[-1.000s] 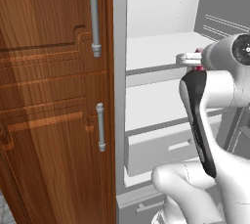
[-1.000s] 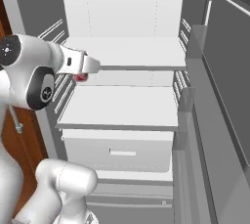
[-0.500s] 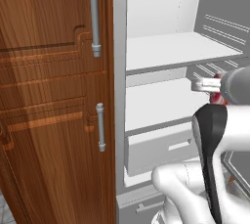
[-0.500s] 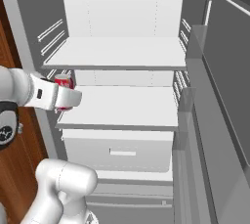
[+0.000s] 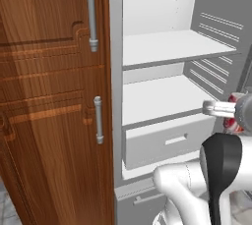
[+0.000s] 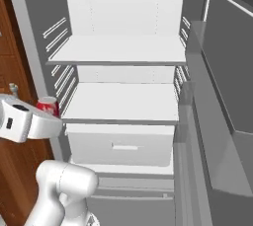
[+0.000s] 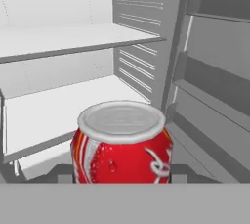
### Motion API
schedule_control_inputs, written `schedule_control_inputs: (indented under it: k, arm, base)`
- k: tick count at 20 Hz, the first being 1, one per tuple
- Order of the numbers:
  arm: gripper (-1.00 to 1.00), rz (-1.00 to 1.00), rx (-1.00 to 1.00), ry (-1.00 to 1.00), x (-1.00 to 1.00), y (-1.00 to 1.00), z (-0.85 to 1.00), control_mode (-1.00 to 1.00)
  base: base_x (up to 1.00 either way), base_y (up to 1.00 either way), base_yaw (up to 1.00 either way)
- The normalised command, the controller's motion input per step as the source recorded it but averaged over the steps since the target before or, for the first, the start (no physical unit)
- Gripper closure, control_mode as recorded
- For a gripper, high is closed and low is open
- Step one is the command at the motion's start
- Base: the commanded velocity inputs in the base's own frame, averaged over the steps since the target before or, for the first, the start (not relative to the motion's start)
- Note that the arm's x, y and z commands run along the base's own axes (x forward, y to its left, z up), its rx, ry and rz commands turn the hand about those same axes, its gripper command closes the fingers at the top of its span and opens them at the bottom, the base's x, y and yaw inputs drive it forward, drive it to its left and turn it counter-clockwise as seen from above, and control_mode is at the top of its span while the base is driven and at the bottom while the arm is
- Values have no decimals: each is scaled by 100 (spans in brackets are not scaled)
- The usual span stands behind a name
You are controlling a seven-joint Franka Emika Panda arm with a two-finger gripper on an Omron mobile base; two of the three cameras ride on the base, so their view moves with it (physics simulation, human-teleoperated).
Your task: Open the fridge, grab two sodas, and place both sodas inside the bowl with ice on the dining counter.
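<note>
Fridge (image 6: 123,47) stands open with white shelves bare, wooden cabinet (image 5: 49,96) alongside, and one red soda (image 7: 121,142), held out front of the shelves, sits clamped between the fingers: light, rigid, likely slick, so gripping mid-body on the sides seems safest.

Glossy red soda can (image 7: 121,145) with dull silvery metal top; matt white fridge shelves (image 5: 172,47); polished wooden cabinet (image 5: 47,96).
</note>
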Motion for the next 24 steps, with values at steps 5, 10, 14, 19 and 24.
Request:
schedule_control_inputs:
  k: [5, 10, 14, 19, 24]
  arm:
    - [100, 0, 0, 0, 0, 0, 0, 100]
    - [100, 0, 0, 0, 0, 0, 0, 100]
    - [100, 0, 0, 0, 0, 0, 0, 100]
    - [100, 0, 0, 0, 0, 0, 0, 100]
    - [100, 0, 0, 0, 0, 0, 0, 100]
  base:
    - [-99, 20, -3]
    - [-99, 28, -5]
    - [-87, 50, -13]
    - [-96, 48, -21]
    - [-100, 29, -33]
